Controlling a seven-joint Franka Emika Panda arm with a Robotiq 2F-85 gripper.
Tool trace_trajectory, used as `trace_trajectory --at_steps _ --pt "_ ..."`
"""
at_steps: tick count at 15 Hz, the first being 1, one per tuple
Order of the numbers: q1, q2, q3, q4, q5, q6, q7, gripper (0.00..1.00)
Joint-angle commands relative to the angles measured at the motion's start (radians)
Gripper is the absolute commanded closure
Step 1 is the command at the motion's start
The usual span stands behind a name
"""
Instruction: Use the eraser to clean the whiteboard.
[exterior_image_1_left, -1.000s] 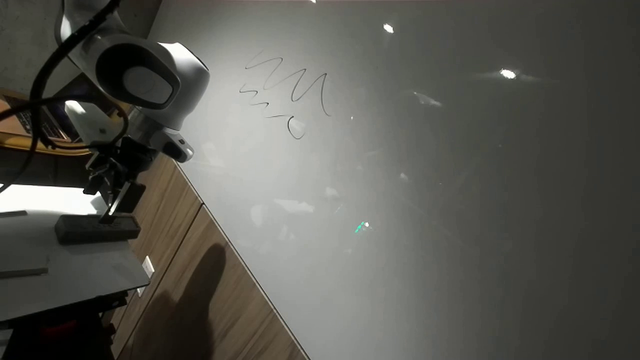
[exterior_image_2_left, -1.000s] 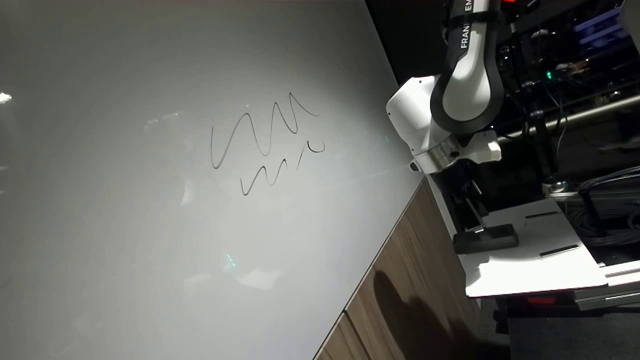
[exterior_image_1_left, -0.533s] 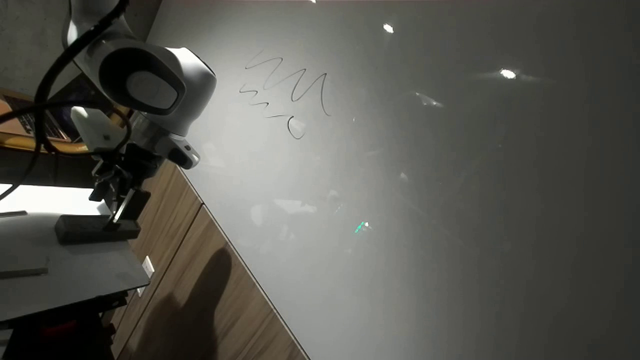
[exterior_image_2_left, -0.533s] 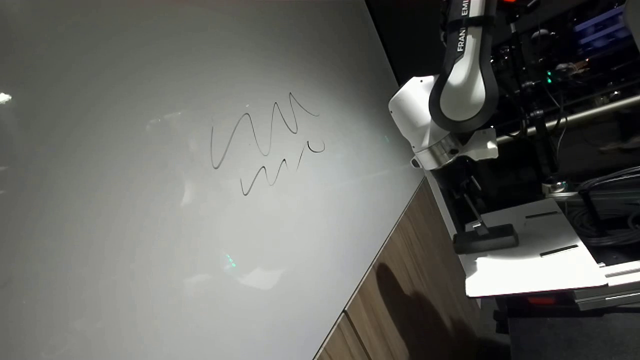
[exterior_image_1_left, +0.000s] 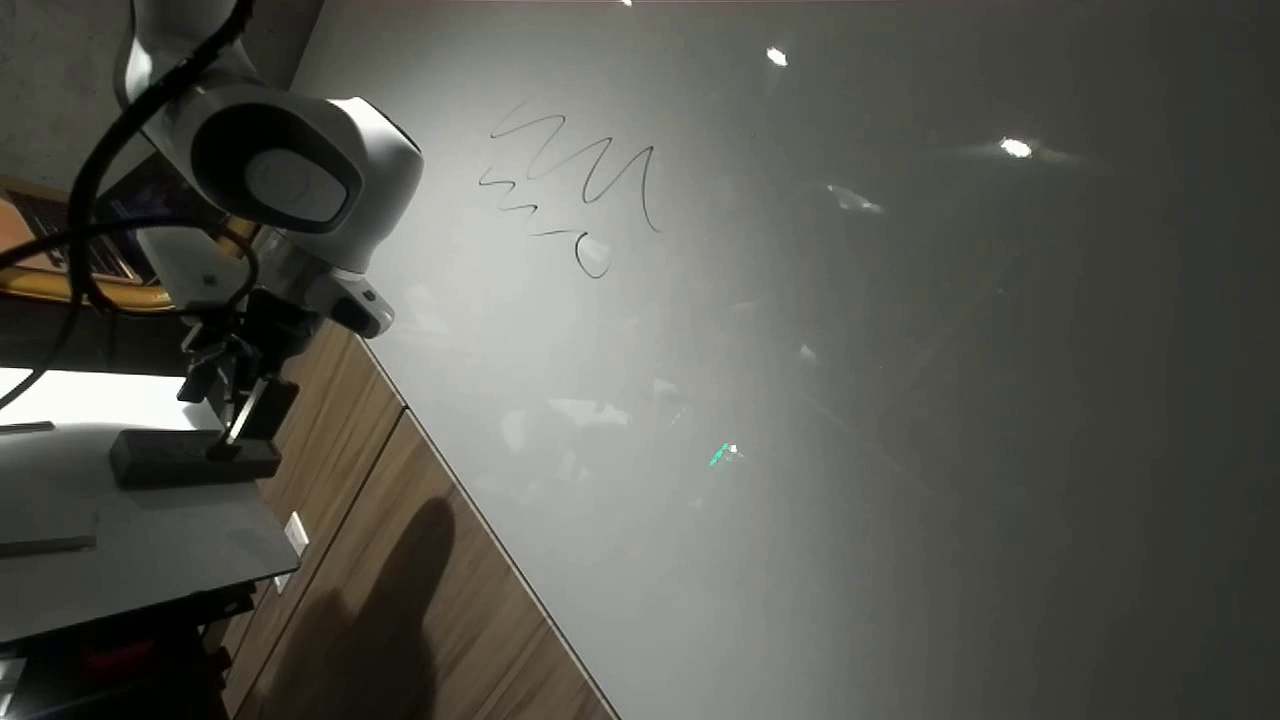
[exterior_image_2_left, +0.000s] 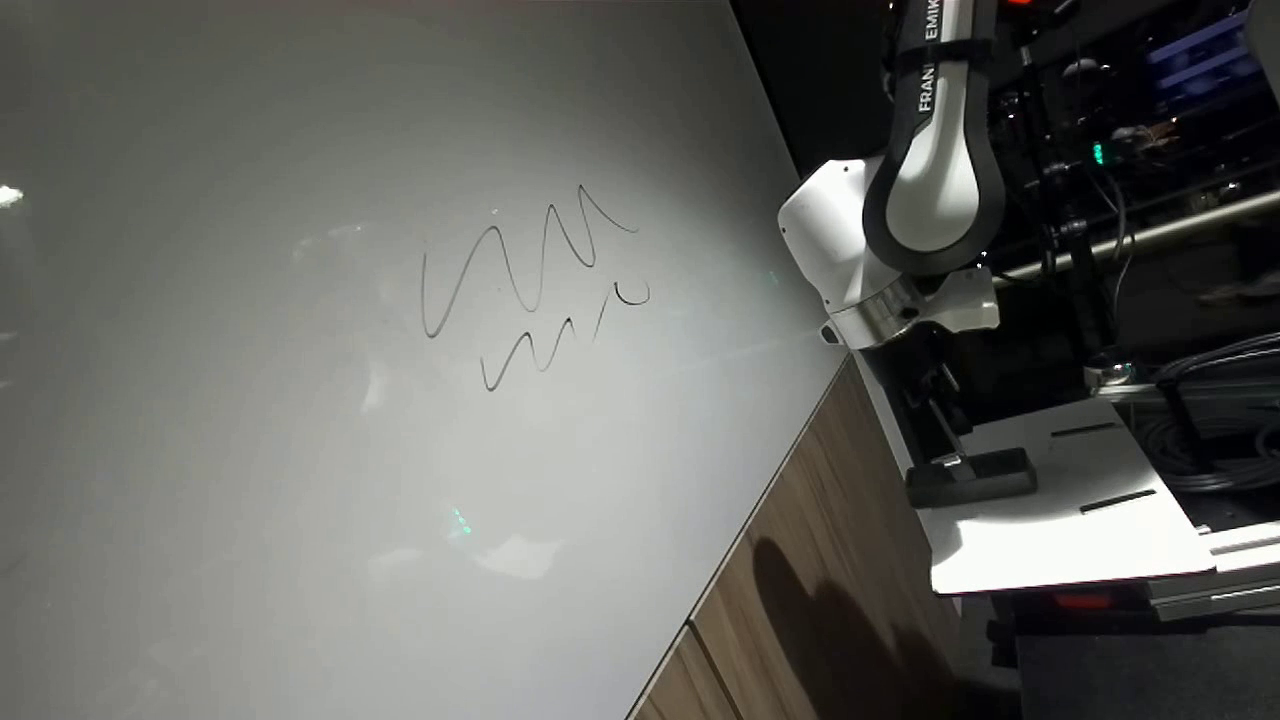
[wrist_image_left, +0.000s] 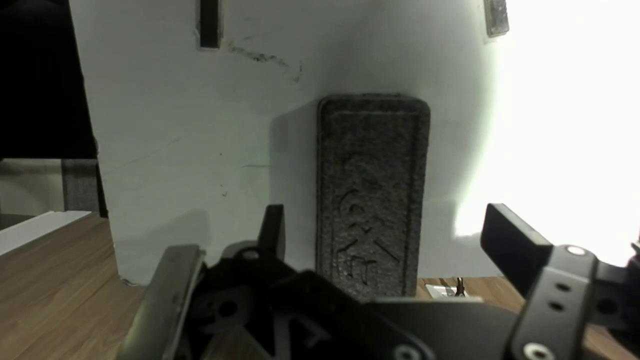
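The dark grey eraser (wrist_image_left: 372, 165) lies flat on a small white tabletop; it also shows in both exterior views, as a dark block (exterior_image_1_left: 165, 460) (exterior_image_2_left: 1010, 475). My gripper (wrist_image_left: 391, 230) stands open over its near part. In the wrist view one finger is on each side of the eraser, with a gap on both sides. A fingertip overlaps the eraser in both exterior views; whether it touches, I cannot tell. The large glossy whiteboard (exterior_image_1_left: 900, 420) (exterior_image_2_left: 300, 420) carries thin dark scribbles (exterior_image_1_left: 590, 200) (exterior_image_2_left: 540, 300) on its upper part.
The tabletop (wrist_image_left: 200, 125) bears two short strips and ends close to wooden panels (exterior_image_1_left: 400, 580) under the whiteboard. An open laptop (exterior_image_1_left: 70, 235) sits behind the arm. A thick black cable (exterior_image_1_left: 85, 180) hangs along the arm. Metal rails (exterior_image_2_left: 1180, 225) stand beyond the tabletop.
My hand has shifted slightly and sits a little lower over the eraser than a second ago. The gripper has stayed open. The eraser and the scribbles are unchanged.
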Motion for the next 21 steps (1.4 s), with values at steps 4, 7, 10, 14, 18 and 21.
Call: trace_trajectory --at_steps 4,7,10,14,18,21 --pt "0.008 0.061 0.002 0.001 0.002 0.079 0.008 0.00" --pt "0.016 0.049 0.004 0.001 -0.010 0.073 0.023 0.26" --pt "0.023 0.040 0.003 0.006 -0.016 0.063 0.028 0.51" --pt "0.022 0.034 -0.001 0.013 -0.020 0.054 0.027 0.73" --pt "0.025 -0.054 0.004 0.003 -0.032 0.010 0.035 0.73" --pt "0.043 -0.225 0.040 0.007 -0.051 -0.076 0.061 0.73"
